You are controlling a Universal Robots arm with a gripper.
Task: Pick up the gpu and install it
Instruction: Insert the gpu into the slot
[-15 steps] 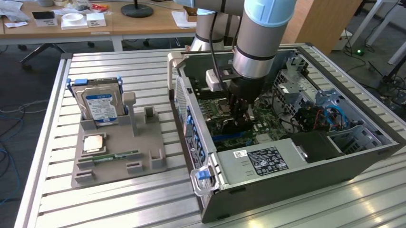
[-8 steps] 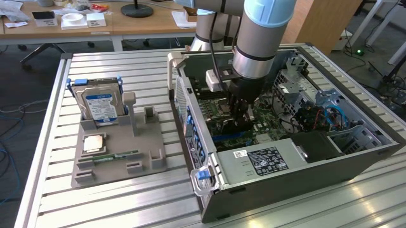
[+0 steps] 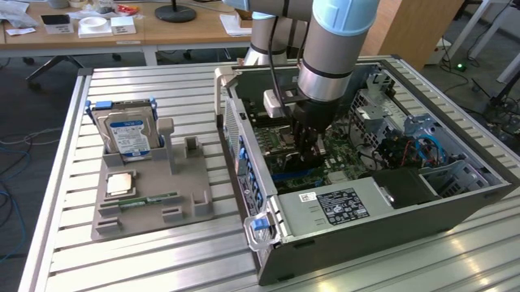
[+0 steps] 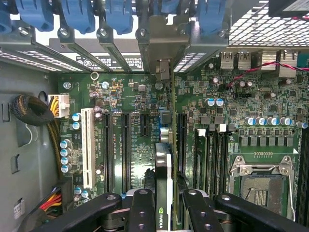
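1. Slatted metal table (image 3: pixel 162 79) carries an open computer case (image 3: pixel 390 237). In the exterior view, a grey parts holder (image 3: pixel 154 194) with a hard drive (image 3: pixel 130 137) stands at nine o'clock from the case, well apart.
2. Case walls ring the gripper (image 3: pixel 307 152) closely. The power supply (image 3: pixel 341 207) lies at five o'clock from it, leaving tight room.
3. The jaws are narrowed onto the gpu (image 4: pixel 163 159). It stands edge-on between the fingers (image 4: pixel 143 208) over the motherboard (image 4: pixel 125 101), its silver bracket end near the rear slot row.
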